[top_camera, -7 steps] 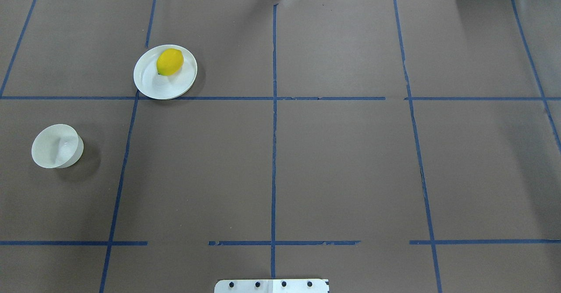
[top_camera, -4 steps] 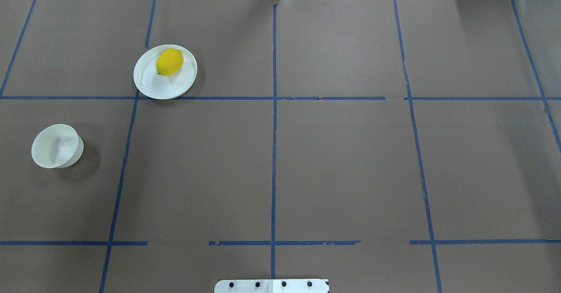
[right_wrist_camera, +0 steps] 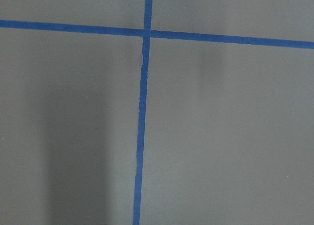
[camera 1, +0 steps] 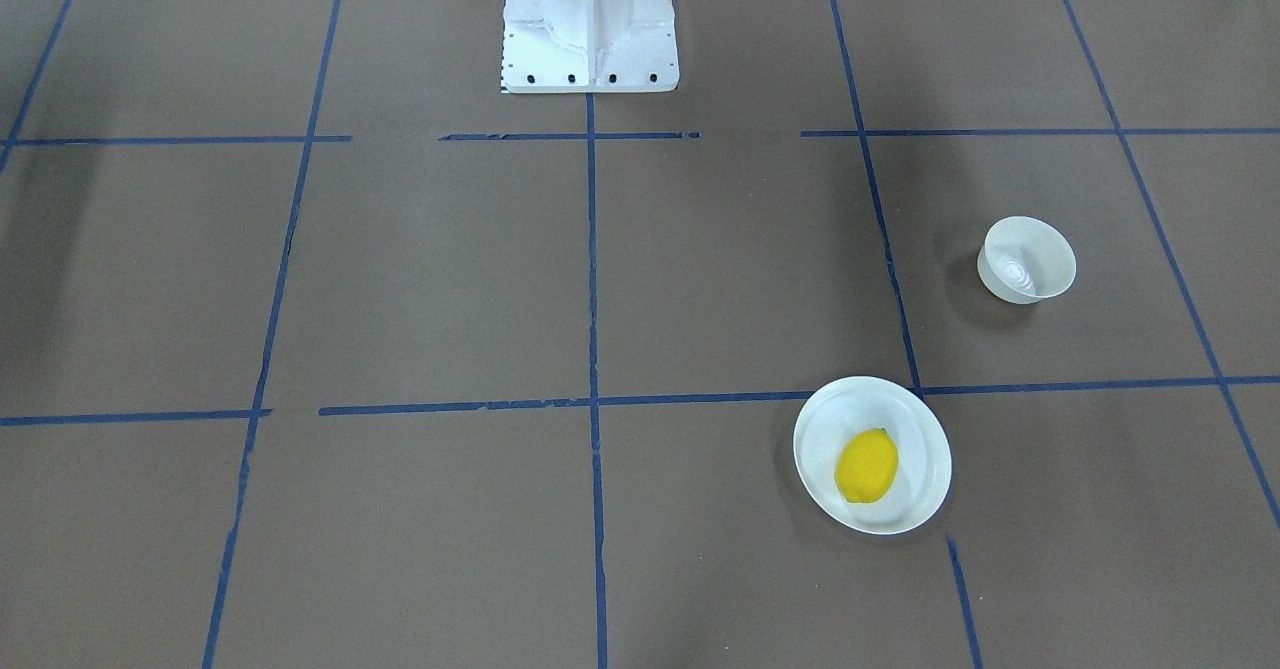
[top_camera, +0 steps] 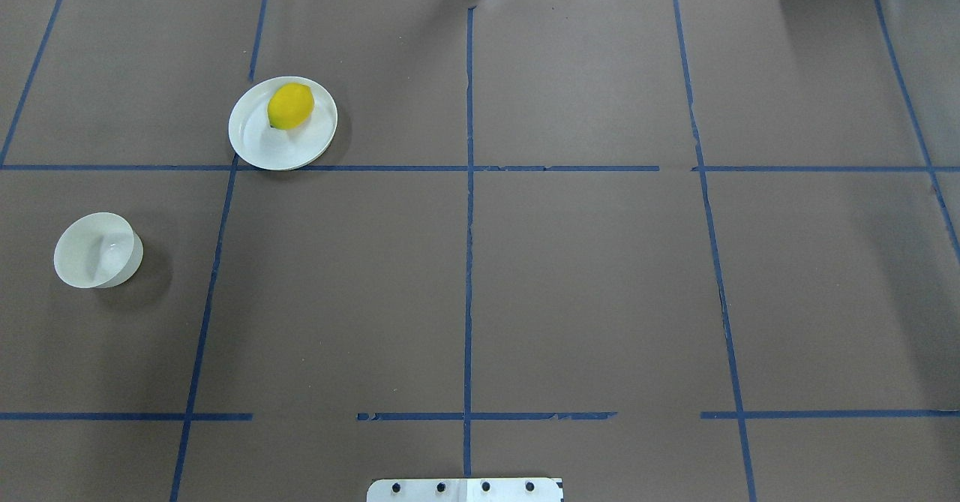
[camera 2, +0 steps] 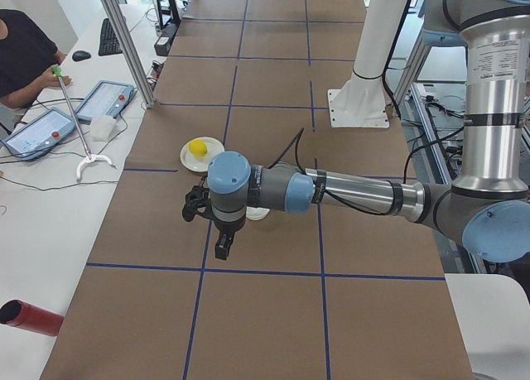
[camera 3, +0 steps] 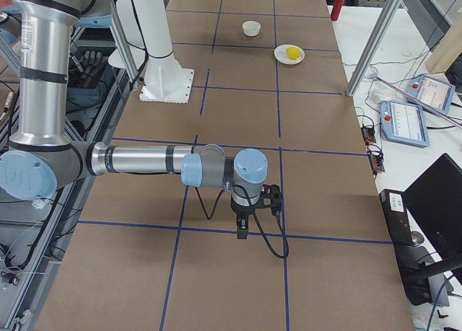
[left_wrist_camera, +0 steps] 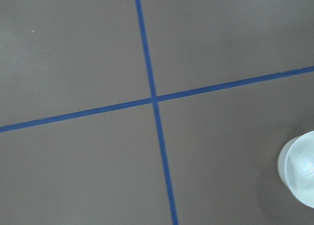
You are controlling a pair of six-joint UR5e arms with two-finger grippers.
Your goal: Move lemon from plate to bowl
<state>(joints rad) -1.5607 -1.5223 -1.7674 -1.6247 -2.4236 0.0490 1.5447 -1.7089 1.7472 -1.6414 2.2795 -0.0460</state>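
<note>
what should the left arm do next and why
Probably carry the left tool over to the small yellow oval lemon. It lies on the wide flat white plate, the small deep white bowl is empty, and the left wrist view shows only brown table and the bowl's edge, no lemon.

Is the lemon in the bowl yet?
Not yet. Nothing looks done: the lemon sits on the plate and the bowl is empty. Nothing is in hand; the left gripper hangs away from the lemon. Still to do: grab it, carry it, drop it in.
</note>
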